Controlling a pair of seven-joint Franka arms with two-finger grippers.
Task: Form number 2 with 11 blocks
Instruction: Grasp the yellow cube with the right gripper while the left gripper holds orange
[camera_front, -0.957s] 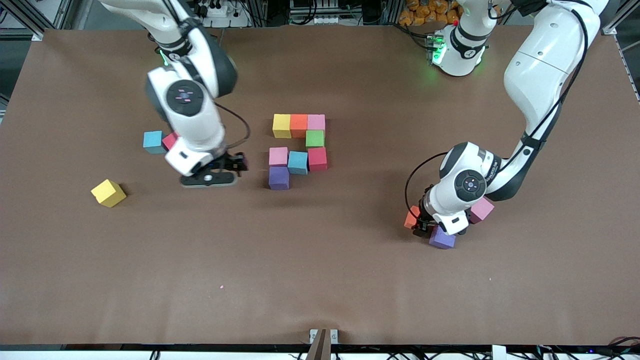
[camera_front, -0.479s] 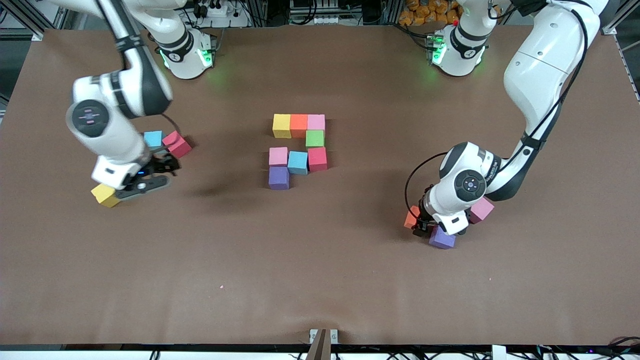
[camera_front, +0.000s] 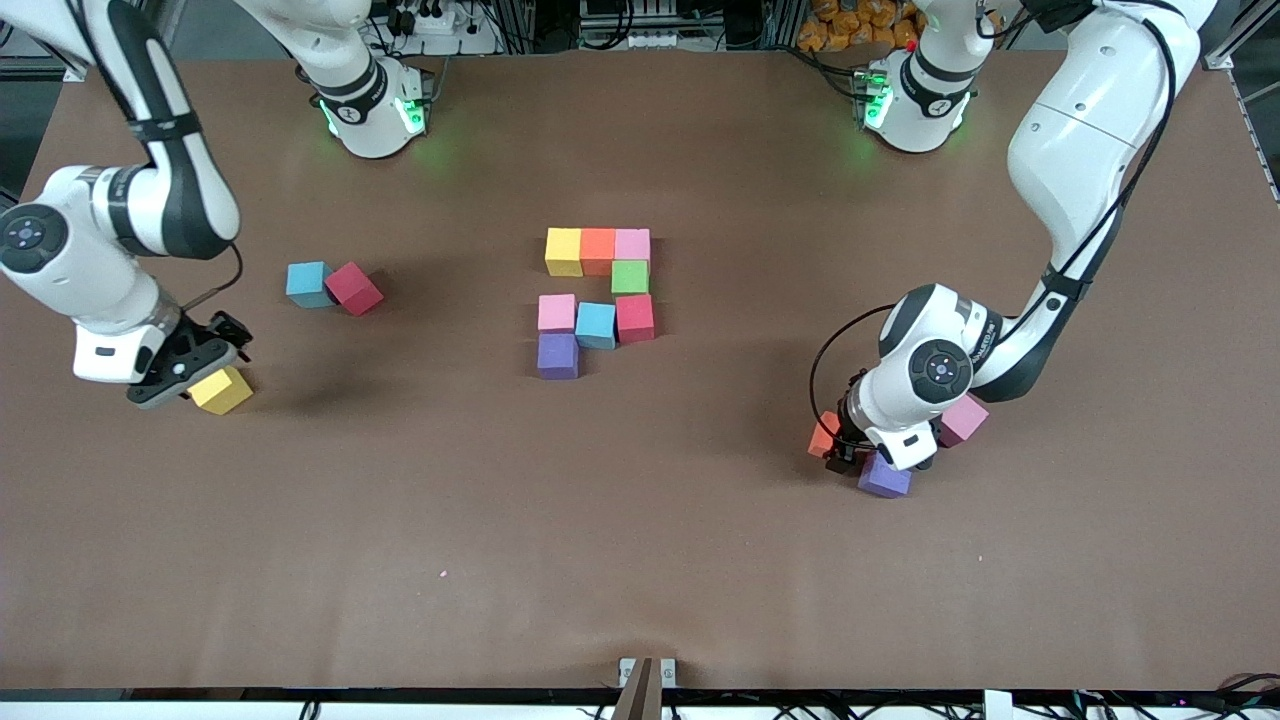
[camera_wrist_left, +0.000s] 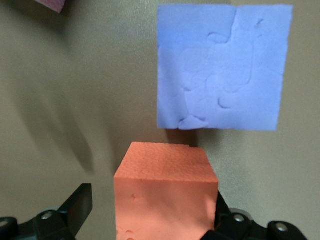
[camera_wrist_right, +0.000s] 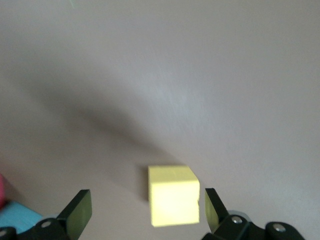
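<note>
The left gripper (camera_front: 845, 452) is hanging with jaws spread around an orange block (camera_wrist_left: 166, 192), toward the left arm's end from the unfinished number 2 (camera_front: 597, 300). The right gripper (camera_front: 190, 358) is hovering wide open over a yellow block (camera_front: 222, 390).

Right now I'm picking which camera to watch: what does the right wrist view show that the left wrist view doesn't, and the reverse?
Only the right wrist view shows the loose yellow block, lying on the table between the open fingers of the right tool, not gripped.

Only the left wrist view shows an orange block between the open fingers of the left tool, with a purple block beside it.

Both share the brown table.
</note>
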